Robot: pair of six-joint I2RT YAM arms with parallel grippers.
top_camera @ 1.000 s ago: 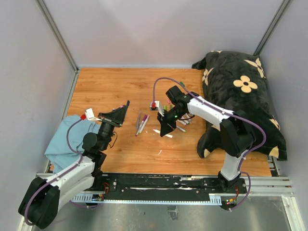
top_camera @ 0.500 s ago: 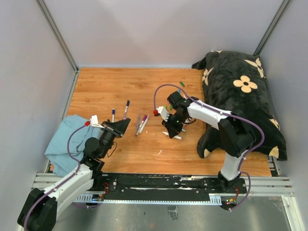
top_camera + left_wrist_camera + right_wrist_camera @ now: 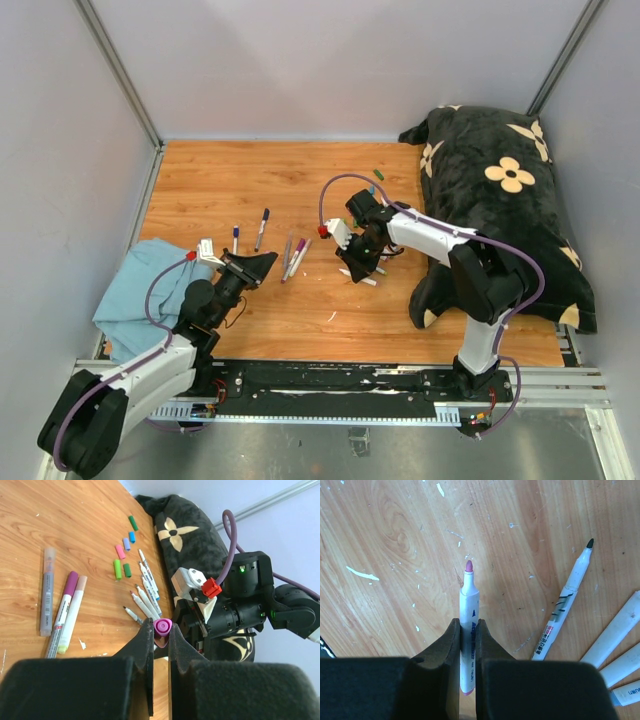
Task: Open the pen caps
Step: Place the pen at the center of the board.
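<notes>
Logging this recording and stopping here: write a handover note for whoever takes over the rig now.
Left gripper: shut on a small magenta plastic cap.
Right gripper: shut on a white pen barrel, pink tip bare.
Done: six loose coloured caps and several uncapped white pens lie on the wooden table.
Left: three pens lying side by side appear capped; put down cap and barrel first.
</notes>
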